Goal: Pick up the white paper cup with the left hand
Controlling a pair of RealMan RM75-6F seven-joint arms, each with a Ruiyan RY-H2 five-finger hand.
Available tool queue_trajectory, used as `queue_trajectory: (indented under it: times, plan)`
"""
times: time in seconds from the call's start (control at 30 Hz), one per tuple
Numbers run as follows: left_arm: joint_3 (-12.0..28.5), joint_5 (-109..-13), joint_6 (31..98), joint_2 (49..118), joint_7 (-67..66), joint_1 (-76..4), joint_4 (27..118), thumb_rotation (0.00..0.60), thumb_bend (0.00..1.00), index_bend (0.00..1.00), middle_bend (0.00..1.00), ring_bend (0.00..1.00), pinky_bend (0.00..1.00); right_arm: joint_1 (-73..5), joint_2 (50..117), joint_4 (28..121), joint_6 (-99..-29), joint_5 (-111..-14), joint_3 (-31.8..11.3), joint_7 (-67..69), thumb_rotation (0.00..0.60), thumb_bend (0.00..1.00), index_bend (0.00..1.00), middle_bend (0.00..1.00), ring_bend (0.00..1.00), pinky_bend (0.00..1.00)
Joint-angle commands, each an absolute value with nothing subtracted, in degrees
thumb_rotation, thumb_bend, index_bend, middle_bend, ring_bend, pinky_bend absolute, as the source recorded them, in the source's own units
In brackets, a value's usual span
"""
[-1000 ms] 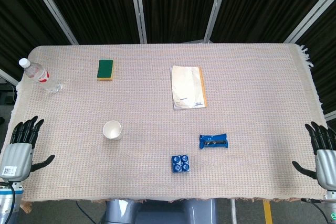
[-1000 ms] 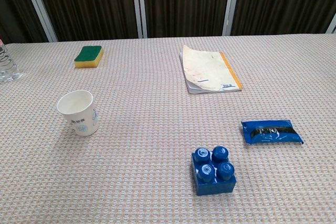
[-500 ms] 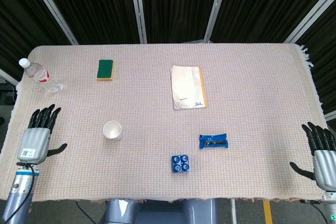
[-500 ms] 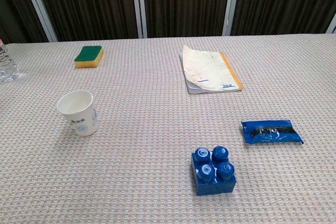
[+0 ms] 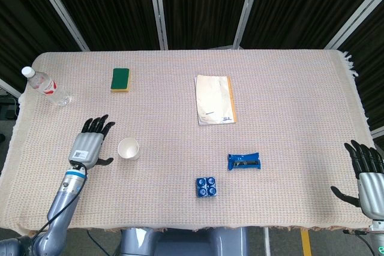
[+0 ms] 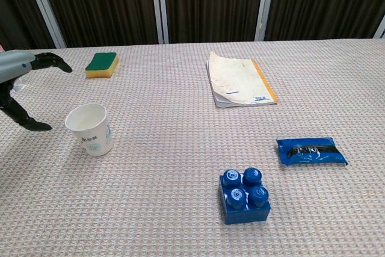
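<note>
The white paper cup (image 5: 129,148) stands upright on the table cloth (image 5: 288,88), near the front left. The left hand (image 5: 90,144) is just beside it, fingers spread wide, holding nothing. The right hand (image 5: 369,172) is far off, fingers apart too.

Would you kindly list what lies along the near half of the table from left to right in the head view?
left hand → white paper cup → blue brick → blue packet → right hand
</note>
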State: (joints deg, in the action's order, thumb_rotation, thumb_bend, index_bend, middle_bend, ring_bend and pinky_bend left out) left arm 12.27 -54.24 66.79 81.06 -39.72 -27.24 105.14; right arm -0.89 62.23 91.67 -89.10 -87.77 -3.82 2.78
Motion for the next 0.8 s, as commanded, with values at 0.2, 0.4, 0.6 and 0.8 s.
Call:
queue_trajectory:
  times: [0.2,0.4,0.6,0.8]
  plan:
    - [11.9,-50.95,67.08,84.97,-43.31,-31.21,103.91,0.6,0.09,0.19,0.0,0.0,0.0,-0.77,62.07,91.74,-89.34,-88.01,-3.69,3.21,0.6,0.0,0.0,0.0,0.0,0.0]
    - [11.26,-49.02,68.48,87.39,-45.75,-33.03,103.13,0.6,0.09,0.27,0.0,0.0,0.0,-0.5,61.74,91.77,-89.98,-88.0,-3.84,4.05,0.6,0.0,0.0,0.0,0.0,0.0]
    - [11.3,-47.43,69.72,88.26,-46.62,-34.19,102.57,0.6,0.09,0.27,0.0,0.0,0.0,-0.46,61.49,91.8,-89.95,-88.19,-3.7,4.64,0.6,0.0,0.0,0.0,0.0,0.0]
    - [11.19,-45.16,69.49,89.23,-47.56,-35.53,101.1,0.6,0.09,0.27,0.0,0.0,0.0,-0.58,61.37,91.9,-89.62,-88.14,-3.65,4.86,0.6,0.0,0.0,0.0,0.0,0.0]
